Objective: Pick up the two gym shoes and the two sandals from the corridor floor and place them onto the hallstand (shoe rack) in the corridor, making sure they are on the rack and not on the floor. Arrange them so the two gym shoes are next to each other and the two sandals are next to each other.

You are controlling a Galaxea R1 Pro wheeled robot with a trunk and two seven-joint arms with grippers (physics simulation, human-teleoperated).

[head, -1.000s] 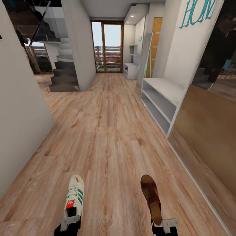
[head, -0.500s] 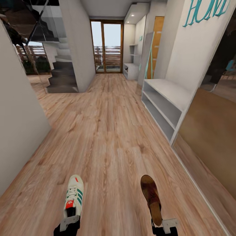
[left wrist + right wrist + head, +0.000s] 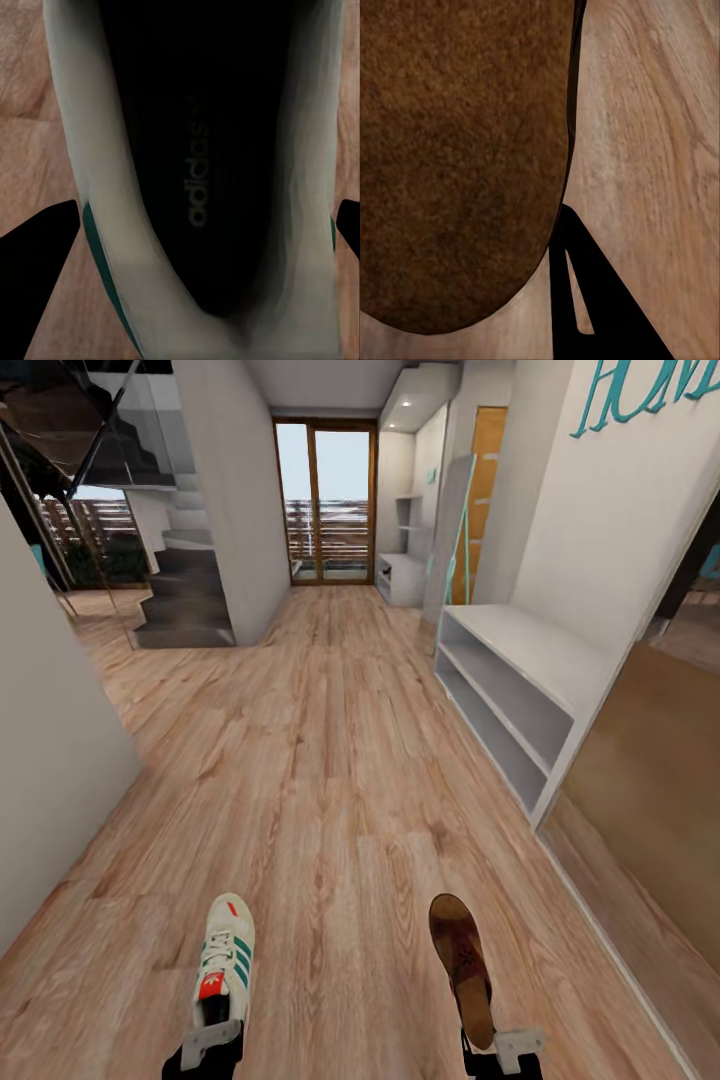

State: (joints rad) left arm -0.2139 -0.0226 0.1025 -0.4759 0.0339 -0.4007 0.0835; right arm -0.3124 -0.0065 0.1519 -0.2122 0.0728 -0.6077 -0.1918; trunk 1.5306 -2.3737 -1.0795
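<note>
My left gripper [image 3: 212,1046] is shut on the heel of a white gym shoe [image 3: 226,958] with green stripes, held toe-forward above the corridor floor [image 3: 330,760]. The left wrist view looks into the gym shoe's black lining [image 3: 202,150], with a dark finger [image 3: 37,270] on either side. On the right, my right gripper [image 3: 505,1050] is shut on the heel end of a brown sandal [image 3: 462,960]. Its brown footbed [image 3: 457,150] shows beside one dark finger [image 3: 585,300]. The hallstand [image 3: 402,572], pale with upper shelves, stands far down the corridor on the right.
A low white bench [image 3: 520,690] with two open shelves stands against the right wall, under teal lettering. A grey wall [image 3: 50,740] closes in the left side. A staircase [image 3: 185,600] rises at the far left, and glass doors [image 3: 325,500] end the corridor.
The whole view has shifted as the robot rolls forward: the white bench and left wall sit nearer. Both shoes stay held in the same places.
</note>
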